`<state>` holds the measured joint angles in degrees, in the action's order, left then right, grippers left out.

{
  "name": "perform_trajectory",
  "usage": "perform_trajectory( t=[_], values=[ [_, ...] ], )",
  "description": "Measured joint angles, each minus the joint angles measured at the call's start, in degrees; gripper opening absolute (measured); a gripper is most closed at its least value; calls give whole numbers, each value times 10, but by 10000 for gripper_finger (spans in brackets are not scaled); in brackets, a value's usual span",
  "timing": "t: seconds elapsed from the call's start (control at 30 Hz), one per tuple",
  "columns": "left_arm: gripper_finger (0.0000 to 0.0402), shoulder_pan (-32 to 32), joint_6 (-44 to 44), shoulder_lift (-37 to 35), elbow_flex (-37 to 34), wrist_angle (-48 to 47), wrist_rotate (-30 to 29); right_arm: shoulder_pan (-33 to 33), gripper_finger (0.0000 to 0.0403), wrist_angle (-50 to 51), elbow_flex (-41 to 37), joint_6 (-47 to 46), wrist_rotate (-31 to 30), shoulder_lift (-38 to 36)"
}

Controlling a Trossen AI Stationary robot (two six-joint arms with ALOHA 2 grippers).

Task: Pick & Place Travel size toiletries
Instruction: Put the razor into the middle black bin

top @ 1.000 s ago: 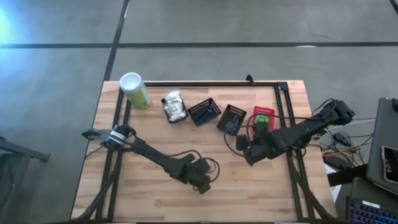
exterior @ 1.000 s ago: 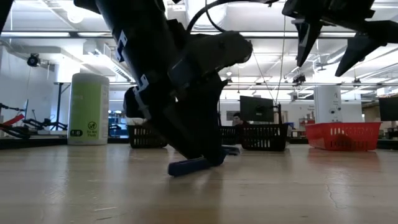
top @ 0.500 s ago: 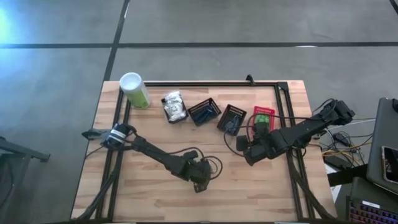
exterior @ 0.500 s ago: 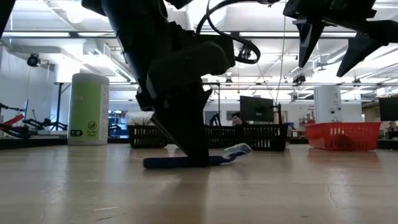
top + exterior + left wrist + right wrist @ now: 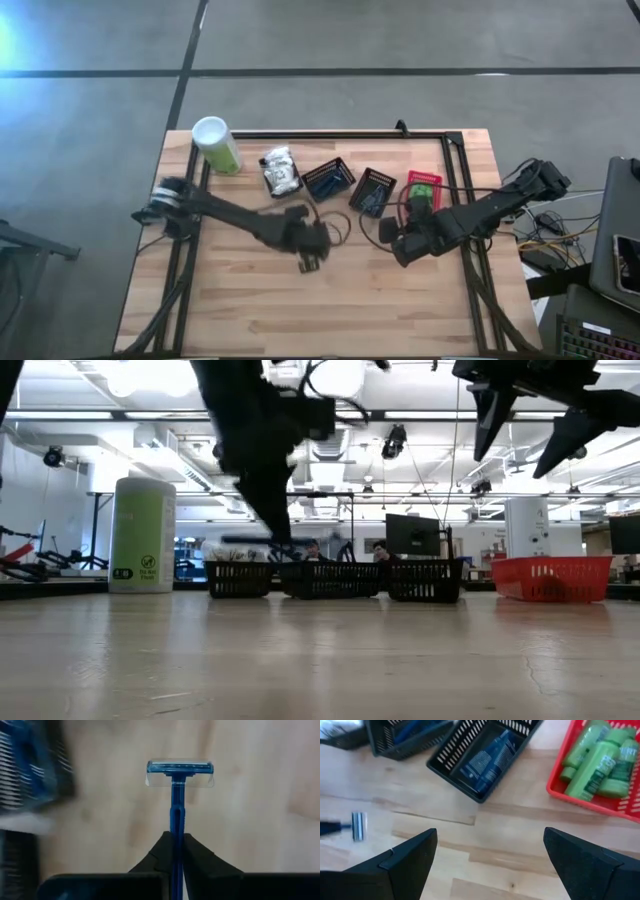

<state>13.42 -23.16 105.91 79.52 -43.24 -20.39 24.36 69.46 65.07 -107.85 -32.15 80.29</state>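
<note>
A blue disposable razor (image 5: 178, 795) with a clear cap over its head was pinched by its handle between the left end effector's (image 5: 173, 851) fingers, lifted off the surface. Bright green tubes (image 5: 594, 762) lay jumbled in the red basket, and dark blue sachets (image 5: 487, 759) lay in a black basket.

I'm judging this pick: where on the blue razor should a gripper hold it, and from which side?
Grip the blue razor by its slim straight handle, from the tail end, as the left gripper does: shut on the handle's sides, wide capped head free ahead.
</note>
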Motion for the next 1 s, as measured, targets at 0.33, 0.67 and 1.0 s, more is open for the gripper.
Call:
perform_trajectory(
  t=[0.33, 0.67, 1.0],
  values=[
    [24, -225, 112, -118, -49, 62, 83, 2, 364, -20, 12, 3, -44, -8],
    [24, -315, 114, -77, -41, 168, 197, 1, 364, -50, 13, -14, -55, -11],
    [37, -316, 143, 3, -10, 193, 163, 1, 363, -73, 13, -49, -55, -7]
  ],
)
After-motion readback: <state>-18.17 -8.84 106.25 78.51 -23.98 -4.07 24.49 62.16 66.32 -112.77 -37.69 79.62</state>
